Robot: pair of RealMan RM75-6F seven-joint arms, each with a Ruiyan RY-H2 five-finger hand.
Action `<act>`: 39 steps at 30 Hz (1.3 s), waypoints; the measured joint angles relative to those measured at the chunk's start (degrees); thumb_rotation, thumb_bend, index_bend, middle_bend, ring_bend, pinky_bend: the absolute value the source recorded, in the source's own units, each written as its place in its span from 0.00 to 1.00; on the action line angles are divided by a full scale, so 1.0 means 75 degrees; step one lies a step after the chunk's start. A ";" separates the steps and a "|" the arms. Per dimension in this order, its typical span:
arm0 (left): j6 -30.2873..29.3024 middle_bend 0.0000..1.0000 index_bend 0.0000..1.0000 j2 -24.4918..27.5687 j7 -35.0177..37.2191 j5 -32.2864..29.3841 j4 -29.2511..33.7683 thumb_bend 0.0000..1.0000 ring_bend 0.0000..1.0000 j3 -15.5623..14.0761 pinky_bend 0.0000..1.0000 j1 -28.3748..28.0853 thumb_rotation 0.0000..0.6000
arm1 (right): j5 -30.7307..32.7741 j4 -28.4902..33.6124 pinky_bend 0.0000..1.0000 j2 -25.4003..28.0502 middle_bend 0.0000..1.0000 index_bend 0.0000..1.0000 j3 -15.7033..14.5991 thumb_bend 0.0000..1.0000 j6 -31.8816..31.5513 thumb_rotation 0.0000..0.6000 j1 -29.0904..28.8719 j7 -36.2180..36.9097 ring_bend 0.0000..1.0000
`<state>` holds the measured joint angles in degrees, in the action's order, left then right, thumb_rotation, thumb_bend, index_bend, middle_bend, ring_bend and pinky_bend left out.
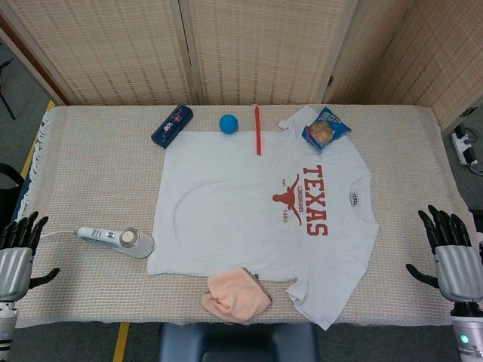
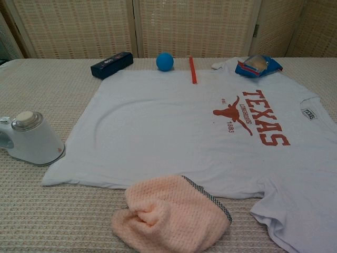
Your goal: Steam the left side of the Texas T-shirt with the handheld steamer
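A white T-shirt (image 1: 241,204) (image 2: 174,121) with red TEXAS lettering and a longhorn print lies flat on the table, collar to the right. The white handheld steamer (image 1: 117,239) (image 2: 29,138) lies on the table just left of the shirt's hem, its cord running left. My left hand (image 1: 16,253) hangs at the table's left front corner, fingers spread, holding nothing, a short way left of the steamer. My right hand (image 1: 453,253) is at the right edge, fingers apart and empty. The chest view shows neither hand.
A peach towel (image 1: 234,294) (image 2: 171,213) lies crumpled on the shirt's near edge. Along the far edge sit a dark blue box (image 1: 172,124) (image 2: 111,64), a blue ball (image 1: 229,123) (image 2: 165,61), a red stick (image 1: 257,130) (image 2: 192,69) and a snack packet (image 1: 326,130) (image 2: 257,65).
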<state>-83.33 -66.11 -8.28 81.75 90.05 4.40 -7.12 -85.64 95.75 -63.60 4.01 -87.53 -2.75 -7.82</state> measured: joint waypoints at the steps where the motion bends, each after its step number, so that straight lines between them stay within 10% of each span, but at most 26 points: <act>1: 0.0028 0.06 0.08 -0.0007 0.0009 -0.0014 -0.0004 0.03 0.02 -0.0006 0.10 -0.0003 1.00 | 0.0000 0.0010 0.00 0.0009 0.00 0.00 -0.0010 0.00 0.0018 1.00 0.0001 0.0002 0.00; 20: 0.0273 0.08 0.11 0.0099 0.0489 0.0070 -0.0090 0.04 0.04 0.0032 0.10 -0.0201 1.00 | -0.0165 0.0176 0.00 0.0439 0.00 0.00 0.0037 0.00 -0.0262 1.00 0.0122 0.0082 0.00; 39: 0.2500 0.29 0.28 -0.0464 0.0625 0.0002 -0.0562 0.17 0.22 0.0216 0.18 -0.1848 1.00 | -0.0159 0.0226 0.00 0.0719 0.00 0.00 0.0112 0.00 -0.0212 1.00 0.0075 0.0290 0.00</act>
<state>-64.58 -69.59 -3.59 81.76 85.84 6.02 -20.99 -86.84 97.45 -58.21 4.85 -89.12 -2.19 -5.64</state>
